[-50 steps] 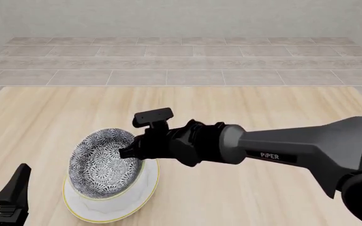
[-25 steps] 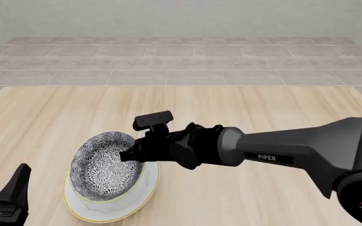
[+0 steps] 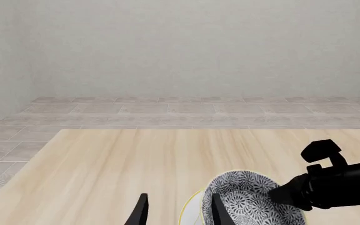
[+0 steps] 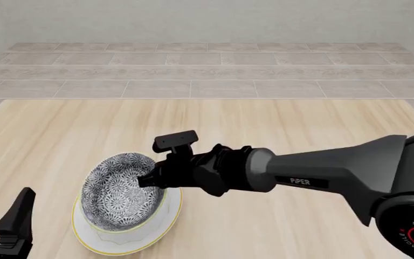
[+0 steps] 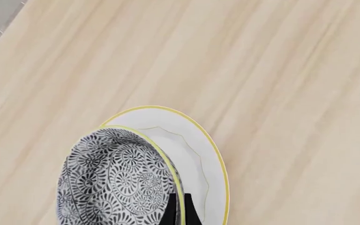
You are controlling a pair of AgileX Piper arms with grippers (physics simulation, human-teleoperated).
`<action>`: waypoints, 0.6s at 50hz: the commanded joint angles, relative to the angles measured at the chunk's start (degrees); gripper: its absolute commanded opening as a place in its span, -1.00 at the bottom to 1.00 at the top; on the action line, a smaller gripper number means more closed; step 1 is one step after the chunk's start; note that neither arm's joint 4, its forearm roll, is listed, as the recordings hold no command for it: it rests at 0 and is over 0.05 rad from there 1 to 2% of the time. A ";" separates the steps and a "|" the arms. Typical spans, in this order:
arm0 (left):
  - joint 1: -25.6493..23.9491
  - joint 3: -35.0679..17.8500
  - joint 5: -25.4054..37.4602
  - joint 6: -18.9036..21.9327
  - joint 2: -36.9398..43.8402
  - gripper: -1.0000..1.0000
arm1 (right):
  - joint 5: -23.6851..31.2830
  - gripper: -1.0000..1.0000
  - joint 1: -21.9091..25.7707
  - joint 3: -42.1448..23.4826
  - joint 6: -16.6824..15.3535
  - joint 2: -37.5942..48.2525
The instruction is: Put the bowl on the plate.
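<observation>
right gripper (image 4: 148,179) fingers pinch the bowl (image 4: 118,190) rim, bowl tilted over the plate (image 4: 160,224); left gripper (image 3: 176,213) fingers parted, holding nothing.

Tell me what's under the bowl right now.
The plate lies under the bowl, its white surface and yellow rim showing around it. The bowl looks tilted, with the right gripper at its rim. The bowl hides the plate's middle, so contact underneath is unclear.
</observation>
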 commanded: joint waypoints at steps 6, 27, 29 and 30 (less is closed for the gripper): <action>0.00 0.00 0.00 0.00 0.00 1.00 | -0.14 -1.00 0.09 -0.50 0.23 0.64; 0.00 0.00 0.00 0.00 0.00 1.00 | -0.25 -1.00 -0.16 -0.59 -0.14 0.94; 0.00 0.00 0.00 0.00 0.00 1.00 | -0.32 -1.00 -0.24 -0.52 -0.18 0.85; 0.00 0.00 0.00 0.00 0.00 1.00 | -0.37 -1.00 -0.20 -0.52 -0.41 0.76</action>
